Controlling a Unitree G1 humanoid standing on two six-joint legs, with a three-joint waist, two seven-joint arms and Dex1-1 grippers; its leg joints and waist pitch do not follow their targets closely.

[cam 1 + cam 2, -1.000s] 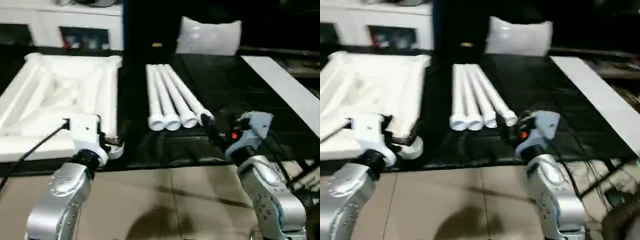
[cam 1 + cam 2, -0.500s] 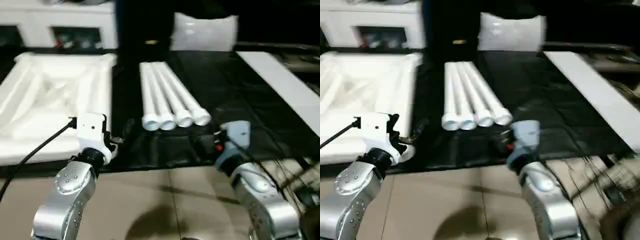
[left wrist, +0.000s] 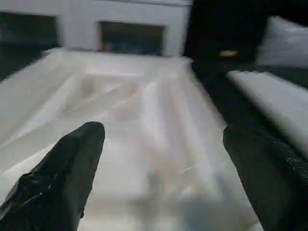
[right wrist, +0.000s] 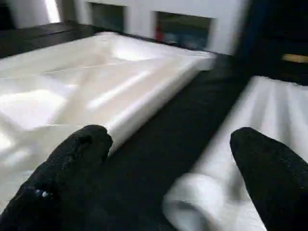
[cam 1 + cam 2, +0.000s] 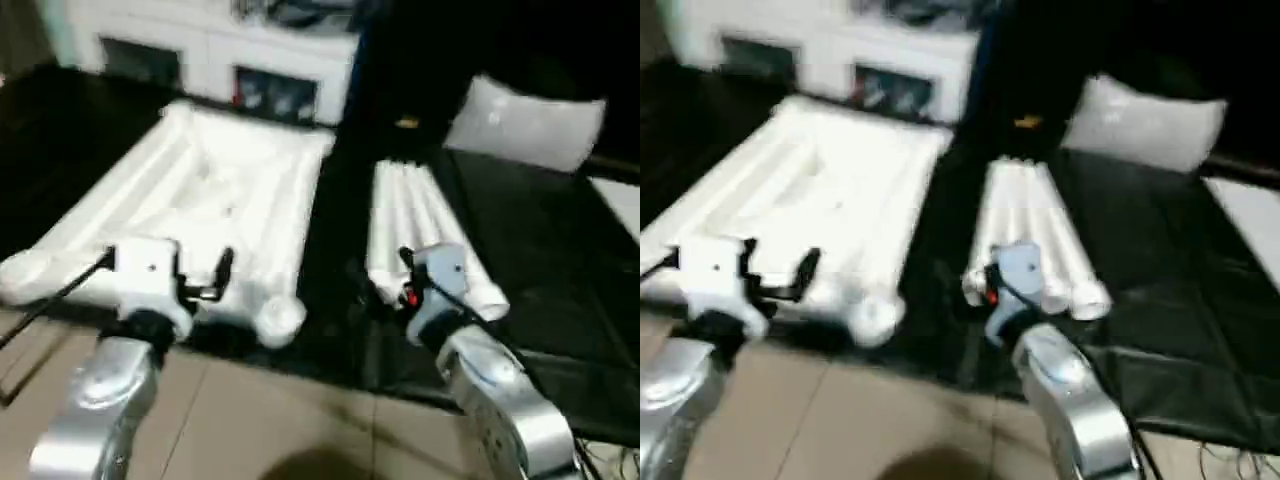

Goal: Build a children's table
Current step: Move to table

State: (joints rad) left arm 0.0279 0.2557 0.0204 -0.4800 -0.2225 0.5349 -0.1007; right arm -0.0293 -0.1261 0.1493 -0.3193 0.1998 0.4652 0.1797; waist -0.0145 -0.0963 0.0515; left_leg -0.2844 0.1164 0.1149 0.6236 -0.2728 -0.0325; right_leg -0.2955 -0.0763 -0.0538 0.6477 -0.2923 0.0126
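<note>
Nothing assembled yet.
Our table top (image 5: 215,195) lies ribs-up, four legs (image 5: 420,225) bundled beside it; our left hand (image 3: 159,168) and right hand (image 4: 168,168) hang released, empty.

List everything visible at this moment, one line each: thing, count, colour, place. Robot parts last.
table top: one, white, lying ribbed underside up on the black surface, on the robot's left.
legs: a side-by-side bundle, white, on the black surface right of the table top; exact count hard to tell here.
black surface: one, black, under the table parts.
cabinet: one, white with dark openings, behind the table top.
pillow-like bag: one, whitish, beyond the legs.
left gripper: one, black fingers, open, over the table top's near edge.
right gripper: one, black fingers, open, between the table top and the legs' near ends.
</note>
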